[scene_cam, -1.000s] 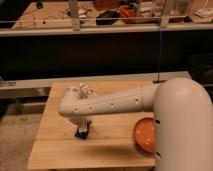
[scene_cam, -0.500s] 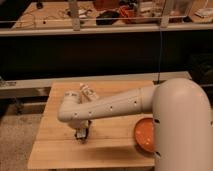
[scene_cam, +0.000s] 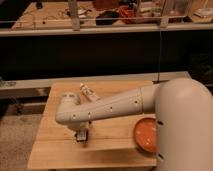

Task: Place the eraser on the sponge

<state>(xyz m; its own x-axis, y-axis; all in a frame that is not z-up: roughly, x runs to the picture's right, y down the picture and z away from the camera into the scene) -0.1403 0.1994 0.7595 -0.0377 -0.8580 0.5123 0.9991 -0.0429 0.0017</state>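
Observation:
My white arm reaches from the right across the wooden table (scene_cam: 55, 150). Its dark gripper (scene_cam: 82, 135) points down at the table's left-middle, a little above the surface. I cannot make out whether anything sits in it, and no eraser shows apart from it. An orange rounded thing (scene_cam: 144, 135), which looks like a bowl, lies at the table's front right, partly cut off by my arm's shoulder. It is well to the right of the gripper.
A small pale object with a reddish spot (scene_cam: 87, 91) lies at the back of the table behind my forearm. A dark shelf and a railing run behind the table. Bare wood surrounds the gripper on its left and front.
The wrist end of the arm has shifted a little to the left and the gripper has dropped slightly toward the table. The orange thing has not moved.

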